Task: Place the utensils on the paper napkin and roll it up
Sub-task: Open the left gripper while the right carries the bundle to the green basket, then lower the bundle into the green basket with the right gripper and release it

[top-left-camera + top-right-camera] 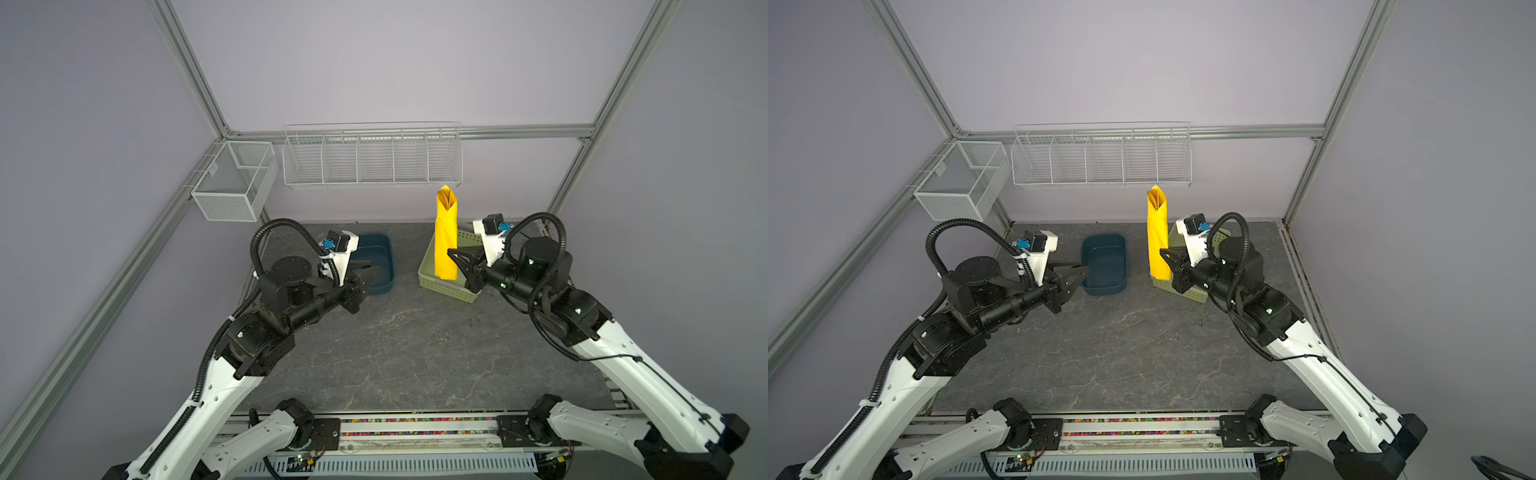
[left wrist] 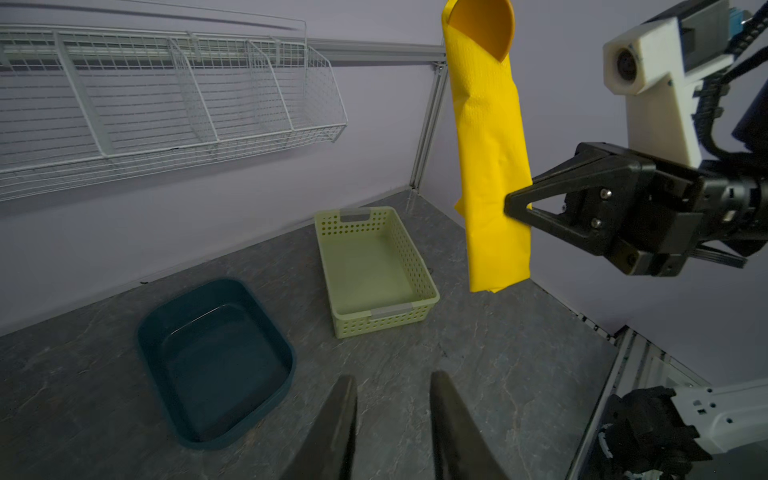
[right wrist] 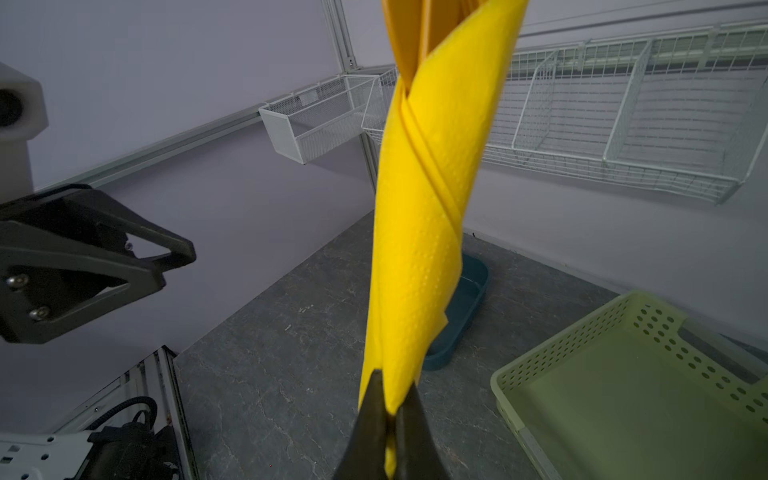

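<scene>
The paper napkin [image 1: 445, 237] [image 1: 1158, 237] is rolled into a bright yellow tube and held upright in the air. My right gripper [image 1: 451, 252] [image 1: 1163, 252] [image 3: 390, 401] is shut on its lower part. The orange ends of the utensils [image 2: 482, 25] [image 3: 419, 25] show inside the roll's open top; the rest of them is hidden by the paper. The roll [image 2: 492, 158] hangs above the near edge of the pale green basket [image 1: 442, 286]. My left gripper [image 1: 376, 271] [image 1: 1086, 268] [image 2: 392, 376] is open and empty, well to the left of the roll and over the blue tub's near side.
A dark blue tub [image 1: 384, 266] [image 2: 266, 316] stands at the back left of the grey table. The perforated green basket [image 2: 382, 309] [image 3: 582, 328] stands at the back right. A white wire shelf [image 1: 372, 158] and a mesh box [image 1: 232, 183] hang on the walls.
</scene>
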